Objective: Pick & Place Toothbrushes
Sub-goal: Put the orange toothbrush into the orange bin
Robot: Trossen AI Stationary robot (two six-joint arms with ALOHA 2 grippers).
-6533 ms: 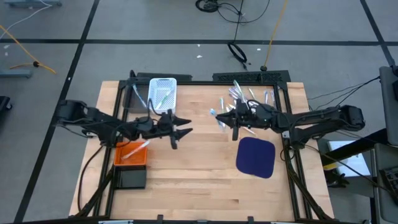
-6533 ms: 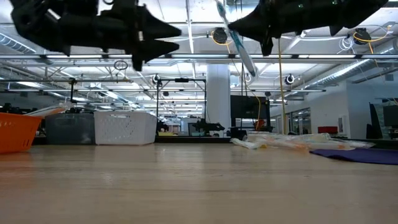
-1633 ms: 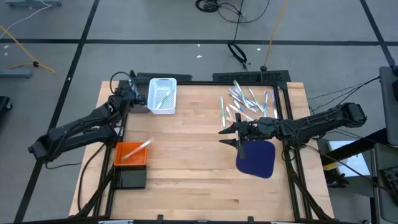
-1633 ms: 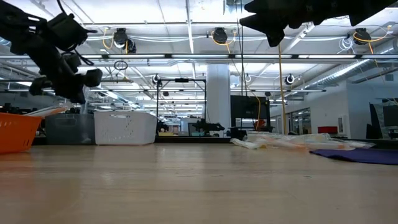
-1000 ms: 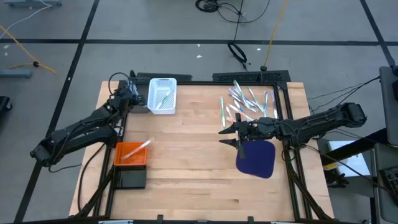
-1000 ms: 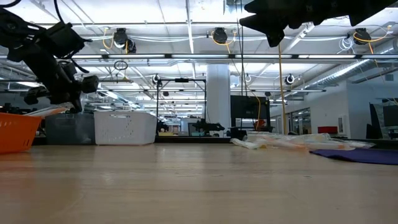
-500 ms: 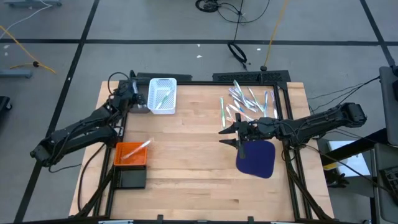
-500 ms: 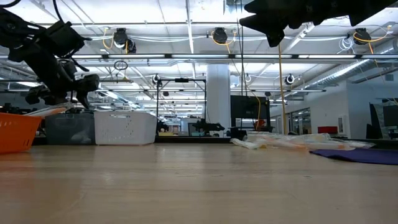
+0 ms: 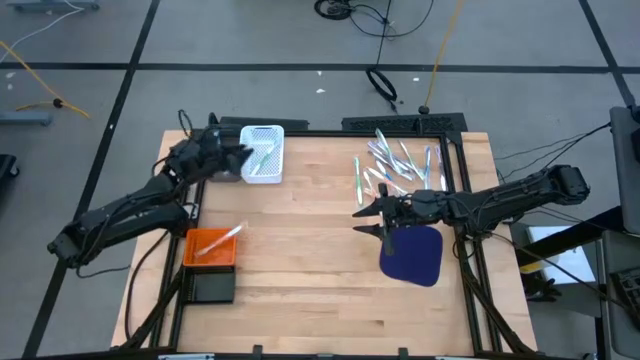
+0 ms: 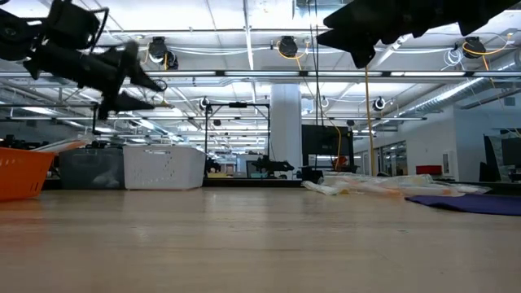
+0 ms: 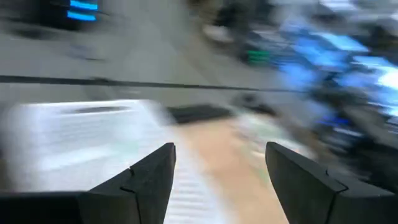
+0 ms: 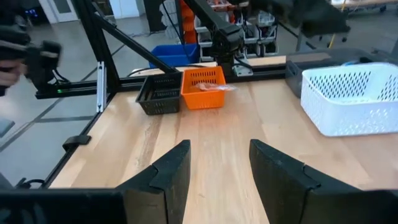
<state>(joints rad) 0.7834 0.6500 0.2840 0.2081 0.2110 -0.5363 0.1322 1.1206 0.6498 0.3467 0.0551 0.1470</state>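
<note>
Loose toothbrushes (image 9: 392, 160) lie in a pile on the table's far right part. A white basket (image 9: 263, 152) at the far left holds a greenish toothbrush (image 9: 262, 157). My left gripper (image 9: 240, 156) hovers open at that basket's left rim, fingers pointing toward the table's right, with nothing between them. The left wrist view is blurred; it shows the open fingers (image 11: 149, 180) and the white basket (image 11: 74, 140) beyond. My right gripper (image 9: 366, 217) waits open above the table's middle right, near the pile, also bare (image 12: 217, 165).
An orange basket (image 9: 210, 247) holding a toothbrush and a black basket (image 9: 212, 287) stand at the left edge. A dark blue cloth (image 9: 412, 252) lies flat under the right arm. Bare wood spreads across the table's middle and near part.
My left gripper has opened, risen a little, and swung from the table's middle toward the far left, over the white basket's left rim. The right arm has shifted sideways, sunk a little and opened its gripper.
</note>
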